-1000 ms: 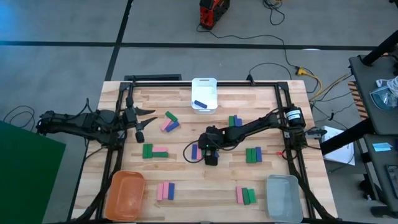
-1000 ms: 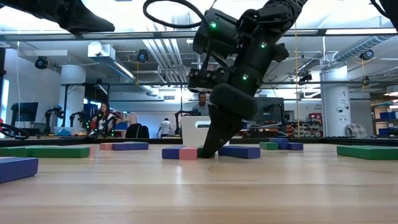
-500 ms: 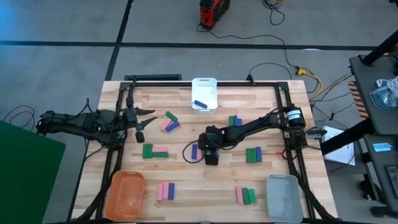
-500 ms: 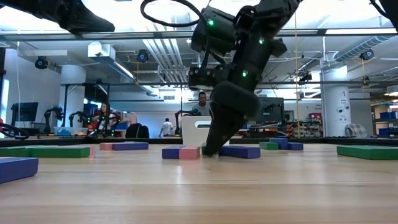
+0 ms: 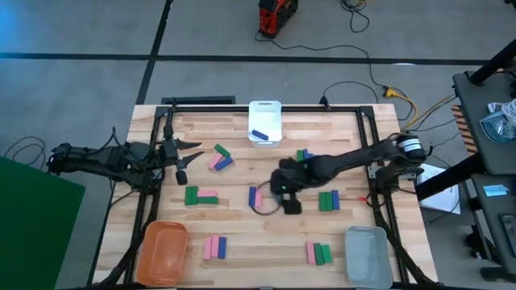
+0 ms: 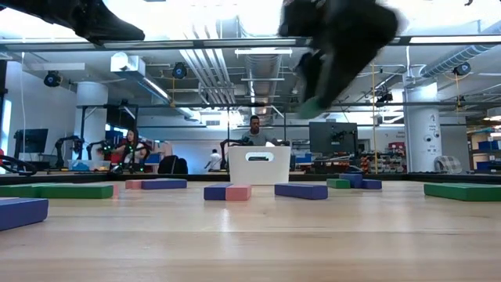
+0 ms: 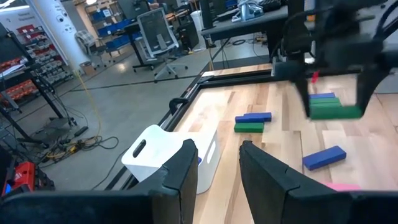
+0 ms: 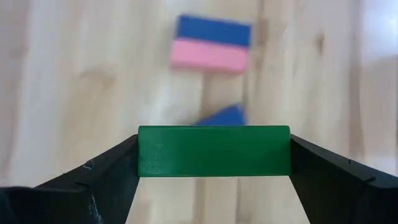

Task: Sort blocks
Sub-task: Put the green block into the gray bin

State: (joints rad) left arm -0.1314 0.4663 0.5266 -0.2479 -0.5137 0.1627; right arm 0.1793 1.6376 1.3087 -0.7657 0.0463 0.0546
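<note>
My right gripper (image 5: 287, 196) hangs over the table's middle, shut on a green block (image 8: 214, 151) that it holds high above the wood (image 6: 313, 106). Below it a pink and blue pair of blocks (image 8: 211, 43) and a single blue block (image 8: 225, 116) lie flat on the table. Other pink, blue and green blocks lie scattered, such as a green and pink pair (image 5: 201, 196) and a green and blue pair (image 5: 329, 200). My left gripper (image 5: 189, 159) waits open near the table's left edge, with nothing between its fingers (image 7: 186, 168). My right gripper pinches the green block between its two fingers by its two short ends (image 8: 146, 152). The fingers come from above and point down. The block spans the gap between them, level and lifted clear of the table.
A white bin (image 5: 264, 122) with a blue block in it stands at the far edge. An orange bin (image 5: 164, 251) sits at the near left corner and a grey bin (image 5: 368, 256) at the near right. More block groups lie near the front (image 5: 214, 247), (image 5: 318, 254).
My right gripper has risen from the table beside the pink and blue pair, going a little toward the table's right edge. The green block has come up with it and is now lifted clear; the pair and the blue block have stayed on the wood.
</note>
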